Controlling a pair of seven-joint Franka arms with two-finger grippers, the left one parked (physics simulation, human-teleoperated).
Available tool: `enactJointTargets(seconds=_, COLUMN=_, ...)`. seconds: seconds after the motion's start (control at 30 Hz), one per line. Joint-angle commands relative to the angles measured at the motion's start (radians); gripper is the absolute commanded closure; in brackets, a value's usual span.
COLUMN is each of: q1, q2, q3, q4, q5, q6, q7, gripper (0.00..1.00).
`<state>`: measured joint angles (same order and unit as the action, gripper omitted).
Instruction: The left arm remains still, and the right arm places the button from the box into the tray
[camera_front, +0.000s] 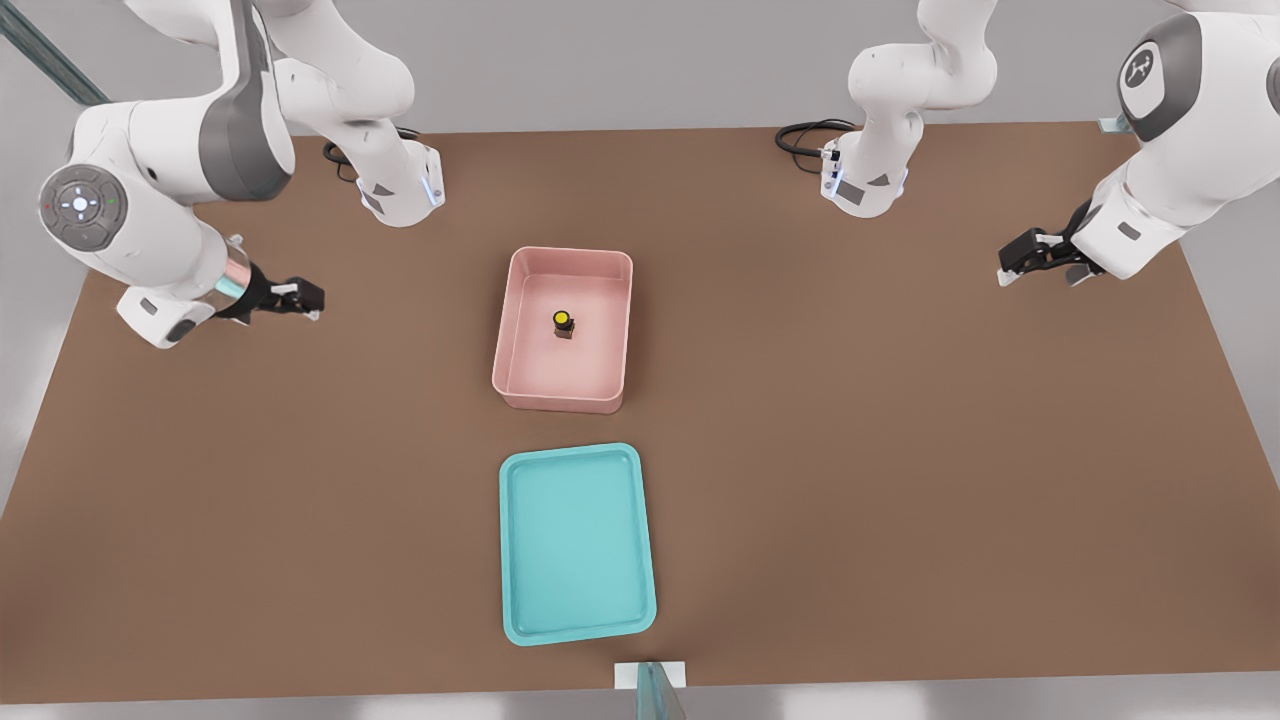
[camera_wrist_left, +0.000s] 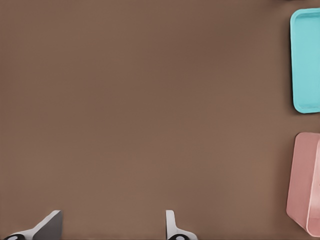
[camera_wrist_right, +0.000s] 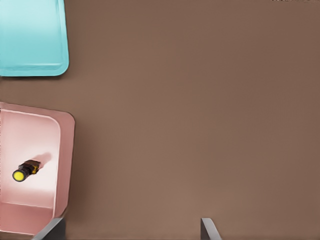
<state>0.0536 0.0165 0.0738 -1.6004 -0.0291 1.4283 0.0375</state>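
While the button (camera_front: 563, 323) stands upright on the floor of the pink box (camera_front: 510, 330), near its middle, the task looks to be at its very first step, the reach. The right arm's gripper (camera_front: 306, 297) hangs over the bare table (camera_front: 900, 450), well off the box on the front view's left, its fingers spread wide and holding nothing. Next it must travel over the box and lower between the tall walls; the turquoise tray (camera_front: 520, 620) waits just beyond the box.

We see bare brown worktop (camera_wrist_left: 150, 115), with the turquoise tray (camera_wrist_left: 306, 60) and pink box (camera_wrist_left: 302, 182) apart at one edge.
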Motion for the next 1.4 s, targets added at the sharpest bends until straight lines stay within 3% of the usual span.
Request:
enactJointTargets(seconds=0.0, q1=0.058, q2=0.0, q3=0.0, q4=0.002, q5=0.003, q6=-0.009, q7=0.028, gripper=0.0)
enactJointTargets(seconds=0.03, q1=0.084, q2=0.022, q3=0.021, q4=0.003, q5=0.002, q6=-0.008, q7=0.03, gripper=0.0)
enactJointTargets(seconds=0.07, q1=0.115, q2=0.066, q3=0.13, q4=0.022, q5=-0.008, q6=-0.003, q7=0.111, gripper=0.0)
enactJointTargets(seconds=0.1, q1=0.218, q2=0.175, q3=0.187, q4=0.069, q5=-0.005, q6=0.008, q7=0.403, gripper=0.0)
enactJointTargets(seconds=0.2, q1=0.341, q2=0.309, q3=0.195, q4=0.066, q5=0.044, q6=0.15, q7=0.836, gripper=0.0)
enactJointTargets(seconds=0.3, q1=0.382, q2=0.316, q3=0.254, q4=-0.121, q5=0.057, q6=0.441, q7=1.093, gripper=0.0)
enactJointTargets(seconds=0.4, q1=0.371, q2=0.266, q3=0.259, q4=-0.349, q5=0.049, q6=0.721, q7=1.13, gripper=0.0)
enactJointTargets(seconds=0.6, q1=0.384, q2=0.286, q3=0.259, q4=-0.484, q5=0.046, q6=0.948, q7=1.24, gripper=0.0)
enactJointTargets(seconds=1.1, q1=0.404, q2=0.35, q3=0.254, q4=-0.628, q5=-0.143, q6=1.038, q7=1.303, gripper=0.0)
enactJointTargets(seconds=1.37, q1=0.419, q2=0.364, q3=0.254, q4=-0.656, q5=-0.144, q6=1.072, q7=1.312, gripper=0.0)
